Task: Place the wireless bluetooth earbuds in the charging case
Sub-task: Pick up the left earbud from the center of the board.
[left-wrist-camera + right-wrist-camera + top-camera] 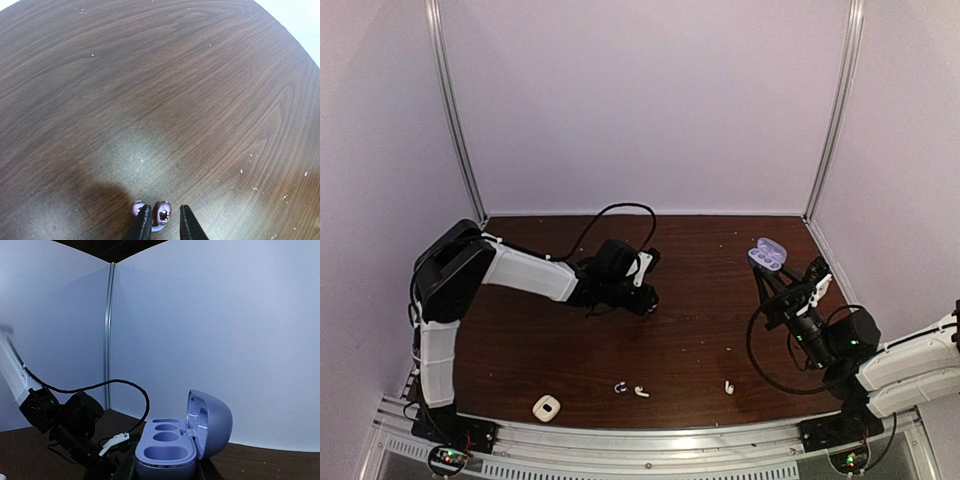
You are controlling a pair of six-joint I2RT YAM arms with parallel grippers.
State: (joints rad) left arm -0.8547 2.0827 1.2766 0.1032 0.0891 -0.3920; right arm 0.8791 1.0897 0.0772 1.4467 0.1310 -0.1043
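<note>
Earbud pickup

Straddling a dark purple earbud (163,216) with left gripper (164,207) fingers barely parted, grip impossible to confirm. Judging it tiny, light, slick: pinching across its body. Leaving a loose purple earbud (620,387), white earbud (641,391) and second white earbud (729,386) near the front edge. Clamping the open charging case (165,450) aloft in right gripper (772,280), open table (700,330) between

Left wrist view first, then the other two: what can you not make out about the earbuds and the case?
- Left wrist: the bottom edge cuts off the left gripper around a purple earbud; whether it grips is unclear.
- Right wrist: the purple case and the bottom edge hide most of the right gripper holding it.
- Top: the three loose earbuds are too small for detail.
</note>
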